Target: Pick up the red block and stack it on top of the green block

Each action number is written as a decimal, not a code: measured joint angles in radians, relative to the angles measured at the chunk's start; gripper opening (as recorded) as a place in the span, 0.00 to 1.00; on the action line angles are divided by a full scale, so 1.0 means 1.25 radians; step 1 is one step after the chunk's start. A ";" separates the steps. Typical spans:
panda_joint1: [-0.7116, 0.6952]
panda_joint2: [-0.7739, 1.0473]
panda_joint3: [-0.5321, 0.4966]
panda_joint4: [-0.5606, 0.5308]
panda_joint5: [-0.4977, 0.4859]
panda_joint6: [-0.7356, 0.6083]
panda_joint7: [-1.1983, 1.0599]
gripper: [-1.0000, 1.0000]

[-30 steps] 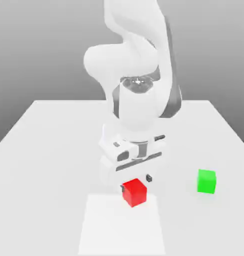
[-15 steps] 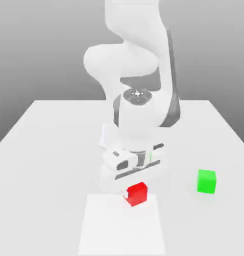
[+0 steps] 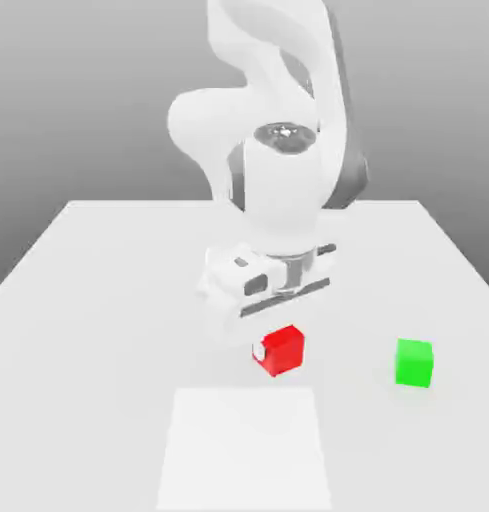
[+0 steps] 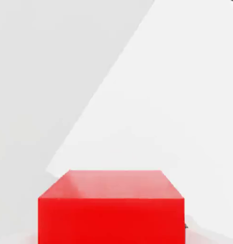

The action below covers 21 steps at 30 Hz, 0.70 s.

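Holding the red block (image 3: 280,349) between its closed fingers, a white robot arm's gripper (image 3: 276,352) hangs above a pale grey table (image 3: 108,300) in a plain simulated scene. Seen from the exterior view, the block sits just under the white hand, its lower edge clear of the table surface, so it reads as lifted rather than resting. A lighter square patch (image 3: 244,445) on the tabletop lies below and in front of it, toward the camera. The green block (image 3: 414,362) stands on the table well apart from the red one, toward the exterior view's right, untouched and with nothing on top of it. From the camera on the hand, the red block (image 4: 111,207) appears close up as a flat-topped cube, with pale table surface beyond it. As for progress, the grasp looks complete and the lift is under way, which is the first half of the job. What remains, judging by where things are, is carrying the red cube sideways across to the green one, lining it up squarely above, lowering it until the two touch, and letting go. None of that carry or placement is done yet.
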 joint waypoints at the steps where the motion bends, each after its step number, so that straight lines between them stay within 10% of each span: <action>1: 0.023 -0.002 0.009 0.006 0.003 -0.008 -0.029 0.00; 12: 0.278 -0.020 0.128 0.074 0.053 -0.094 -0.370 0.00; 19: 0.297 0.143 0.138 0.088 -0.017 0.052 -0.358 0.00; 20: 0.300 0.166 0.130 0.089 -0.034 0.074 -0.346 1.00; 21: 0.300 0.166 0.130 0.089 -0.034 0.074 -0.346 1.00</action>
